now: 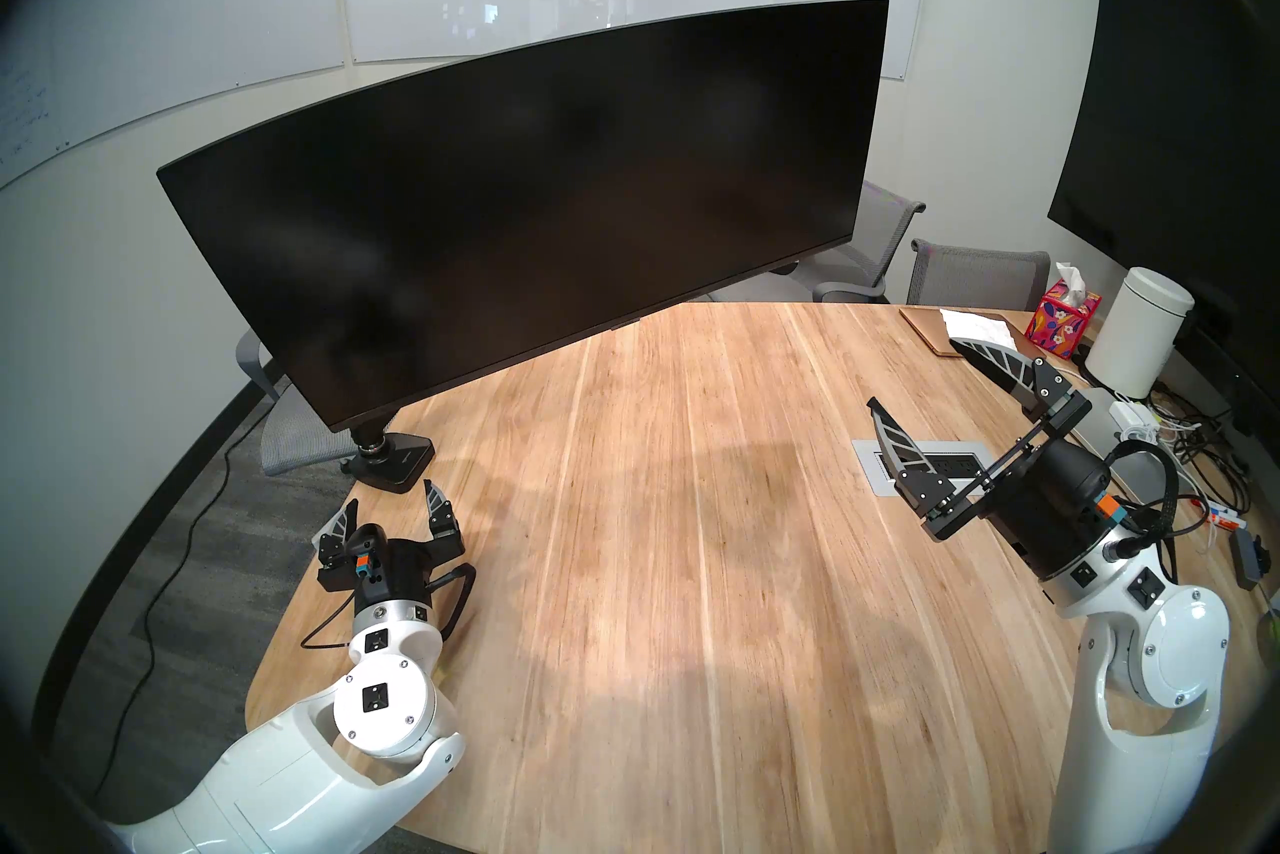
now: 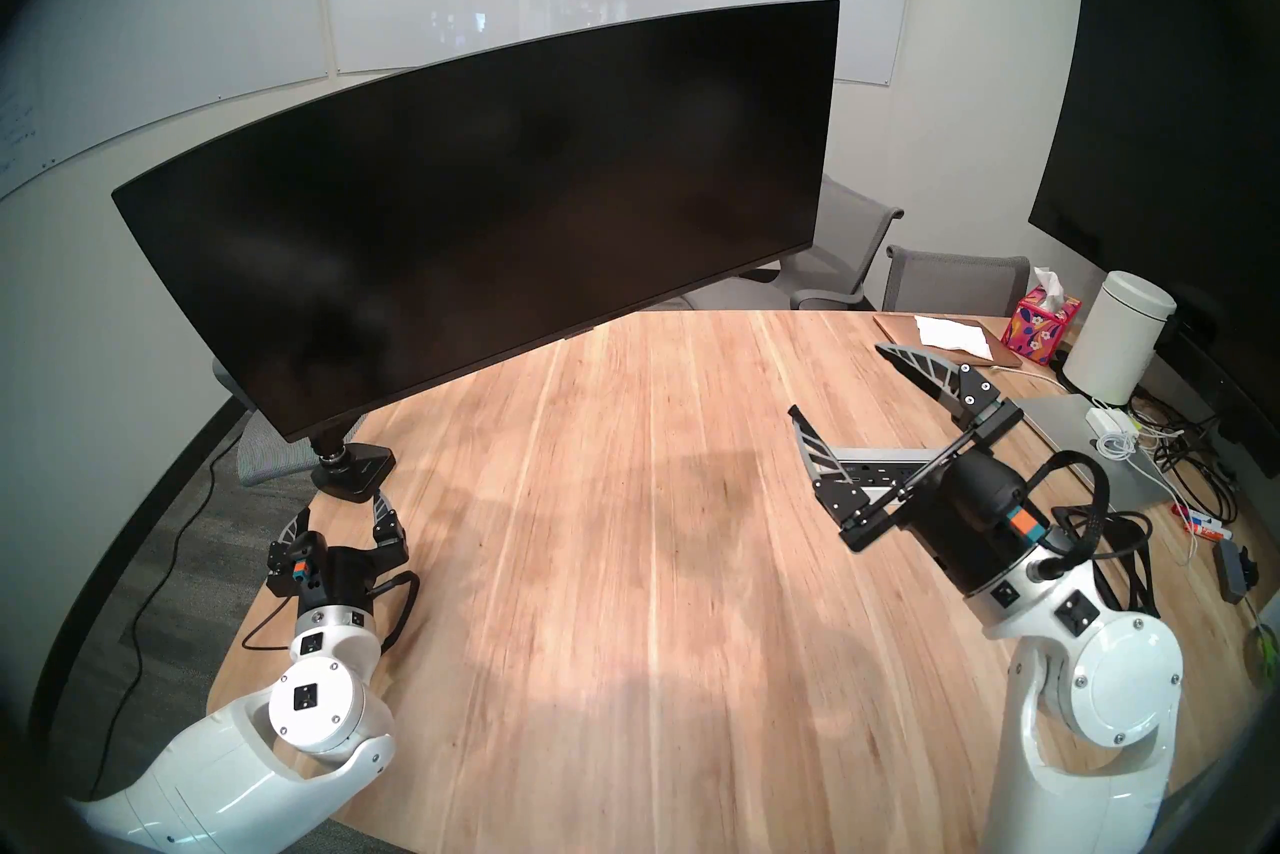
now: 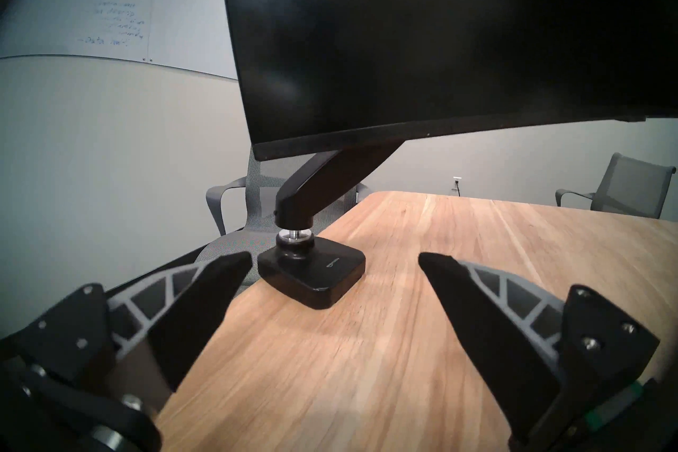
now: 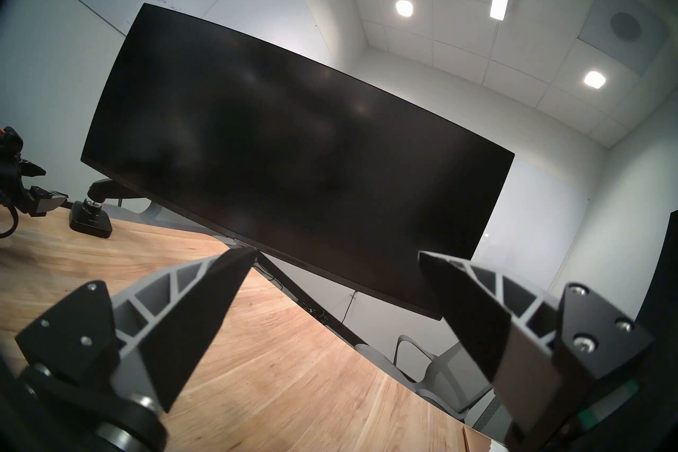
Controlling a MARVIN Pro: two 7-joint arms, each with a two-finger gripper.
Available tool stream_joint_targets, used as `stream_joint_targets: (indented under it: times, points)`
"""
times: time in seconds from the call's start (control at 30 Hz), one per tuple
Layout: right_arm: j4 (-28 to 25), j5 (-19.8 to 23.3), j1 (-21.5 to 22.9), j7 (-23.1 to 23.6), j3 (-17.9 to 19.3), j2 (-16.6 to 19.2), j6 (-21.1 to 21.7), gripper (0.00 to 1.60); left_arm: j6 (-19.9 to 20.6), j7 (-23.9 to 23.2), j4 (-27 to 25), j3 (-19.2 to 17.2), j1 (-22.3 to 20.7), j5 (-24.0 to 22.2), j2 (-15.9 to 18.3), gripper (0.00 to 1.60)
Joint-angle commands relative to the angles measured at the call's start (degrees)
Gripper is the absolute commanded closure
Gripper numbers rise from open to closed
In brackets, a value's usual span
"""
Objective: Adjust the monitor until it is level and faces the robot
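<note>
The monitor, a wide curved dark screen, is seen in the head views slanted above the wooden table, its left end low and its right end high. The clamp base is fixed at the table's left edge. The left gripper is held just in front of that base with fingers spread and nothing between them; the right gripper is likewise spread wide and empty, well apart from the screen. The left wrist view most clearly reveals the black support arm rising from the base behind the screen's lower edge. The right wrist view alone shows the ceiling lights.
</note>
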Motion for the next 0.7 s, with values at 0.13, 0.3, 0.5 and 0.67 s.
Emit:
stream_joint_targets:
  times: [0.13,0.3,0.5,0.67]
  points:
    - [-0.96,0.31,0.14,0.13,0.02,0.12,-0.07,0.0,0.05,-1.61,3.09,-0.11,-5.67,0.7,-1.81,0.0]
    - [-0.97,0.33,0.13,0.14,0.03,0.12,-0.05,0.0,0.42,-1.14,2.84,-0.14,-5.78,1.06,-2.19,0.0]
    - [-0.99,0.34,0.12,0.15,0.04,0.13,-0.04,0.0,0.49,-1.39,3.84,-0.01,-6.25,1.13,-2.59,0.0]
    - [-0.99,0.34,0.12,0.15,0.04,0.13,-0.04,0.0,0.68,-1.84,4.8,-0.08,-7.25,0.75,-2.99,0.0]
